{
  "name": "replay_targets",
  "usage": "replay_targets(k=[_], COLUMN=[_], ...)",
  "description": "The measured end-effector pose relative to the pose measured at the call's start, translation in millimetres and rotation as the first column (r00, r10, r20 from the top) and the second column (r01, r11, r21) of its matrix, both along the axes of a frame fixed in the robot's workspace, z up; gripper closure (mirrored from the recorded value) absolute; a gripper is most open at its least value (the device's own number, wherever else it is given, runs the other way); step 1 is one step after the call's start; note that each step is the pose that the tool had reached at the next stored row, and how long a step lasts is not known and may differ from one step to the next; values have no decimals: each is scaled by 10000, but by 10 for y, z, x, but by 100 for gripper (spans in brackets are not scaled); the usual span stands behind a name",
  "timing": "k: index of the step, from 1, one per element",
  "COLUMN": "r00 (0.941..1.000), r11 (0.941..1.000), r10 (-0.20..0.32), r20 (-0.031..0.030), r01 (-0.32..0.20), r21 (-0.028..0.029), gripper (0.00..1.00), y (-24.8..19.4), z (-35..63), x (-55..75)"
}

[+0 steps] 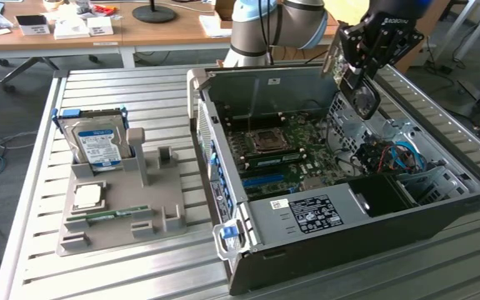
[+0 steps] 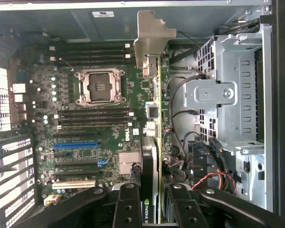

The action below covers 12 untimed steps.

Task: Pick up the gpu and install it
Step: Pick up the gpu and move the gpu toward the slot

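Overhead, the end effector (image 2: 153,203) clamps the gpu (image 2: 155,95) above motherboard (image 2: 99,130) and cables (image 2: 179,118).

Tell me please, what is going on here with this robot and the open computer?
The robot arm's pincer grips the gpu and holds it in the air over the open computer case. The card hangs above the motherboard and is not yet seated in any slot. On the exterior view's left, a hard drive stands in a grey holder, untouched.
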State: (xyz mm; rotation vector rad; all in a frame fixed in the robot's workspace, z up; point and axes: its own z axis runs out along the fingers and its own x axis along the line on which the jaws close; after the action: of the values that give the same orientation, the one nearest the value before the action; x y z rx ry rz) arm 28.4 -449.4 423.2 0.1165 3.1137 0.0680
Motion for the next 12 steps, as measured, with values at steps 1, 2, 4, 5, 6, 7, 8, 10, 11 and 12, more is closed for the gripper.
replay_targets(k=[1,2,4,5,6,7,8,10,11,12], r00=[10000,10000,10000,10000,10000,10000,10000,10000,10000,10000], r11=[10000,10000,10000,10000,10000,10000,10000,10000,10000,10000], r10=[0,0,0,-1,-1,0,0,0,0,0], r20=[0,0,0,0,0,0,1,0,0,0], r01=[0,0,0,1,1,0,0,0,0,0], r21=[0,0,-1,0,1,0,0,0,0,1], gripper=[73,73,73,73,73,73,73,73,73,73], y=[0,0,0,0,0,0,0,0,0,0], z=[0,0,0,0,0,0,0,0,0,0], x=[14,27,53,66,81,97,115,151,168,186])
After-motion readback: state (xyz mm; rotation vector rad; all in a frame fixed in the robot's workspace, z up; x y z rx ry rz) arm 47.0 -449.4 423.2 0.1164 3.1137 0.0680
